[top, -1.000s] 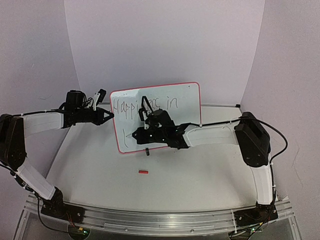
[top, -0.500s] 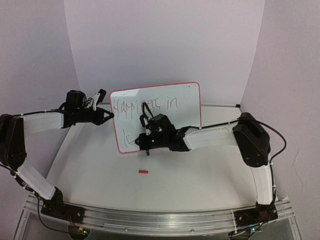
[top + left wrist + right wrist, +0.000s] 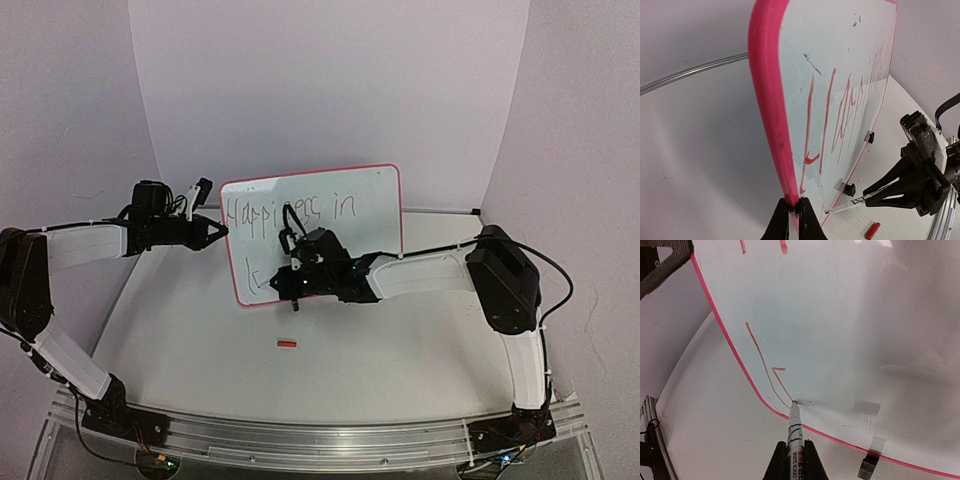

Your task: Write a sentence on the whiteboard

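Note:
The whiteboard [image 3: 365, 235] stands upright on the table, red-framed. My left gripper [image 3: 222, 232] is shut on its left edge; the left wrist view shows the fingers pinching the red frame [image 3: 794, 212]. The sentence [image 3: 290, 210] reads "Happiness in" on the top line, and a lower line [image 3: 256, 279] has just an "l" and a short angled stroke. My right gripper [image 3: 278, 281] is shut on a whiteboard marker [image 3: 795, 432]. The marker's tip touches the board [image 3: 840, 315] near its bottom left corner, at the end of the angled stroke.
A red marker cap [image 3: 287, 344] lies on the table in front of the board, also seen in the left wrist view as the cap [image 3: 872, 231]. A black board foot [image 3: 867, 467] sits right of the marker. Purple walls close in the back and sides.
My right gripper has moved down and slightly right with the marker, and a short angled stroke has appeared after the "l" on the lower line. The left arm and the board have not moved.

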### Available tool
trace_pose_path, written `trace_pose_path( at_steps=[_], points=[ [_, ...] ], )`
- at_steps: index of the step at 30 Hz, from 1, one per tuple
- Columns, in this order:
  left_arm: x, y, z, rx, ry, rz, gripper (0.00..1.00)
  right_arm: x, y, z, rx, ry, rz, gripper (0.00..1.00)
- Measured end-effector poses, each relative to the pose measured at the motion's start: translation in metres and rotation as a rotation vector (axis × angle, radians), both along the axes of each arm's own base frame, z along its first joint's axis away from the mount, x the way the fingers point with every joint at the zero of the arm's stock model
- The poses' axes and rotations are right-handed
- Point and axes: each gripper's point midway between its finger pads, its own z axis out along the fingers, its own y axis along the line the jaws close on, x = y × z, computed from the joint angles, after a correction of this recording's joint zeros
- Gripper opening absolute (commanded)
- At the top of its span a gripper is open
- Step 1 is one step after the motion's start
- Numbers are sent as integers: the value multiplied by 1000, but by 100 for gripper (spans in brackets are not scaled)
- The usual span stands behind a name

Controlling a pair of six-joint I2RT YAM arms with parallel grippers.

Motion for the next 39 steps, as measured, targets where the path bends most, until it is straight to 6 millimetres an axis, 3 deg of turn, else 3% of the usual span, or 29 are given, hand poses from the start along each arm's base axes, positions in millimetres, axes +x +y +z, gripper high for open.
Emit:
trace_pose_path(
  at_steps=[18,39],
  points=[
    [0,0,0,0,-1,0,0,9,-2,26,27,-48,-29,0],
    [0,0,0,0,0,-1,0,11,-1,30,58,-46,-29,0]
  ],
)
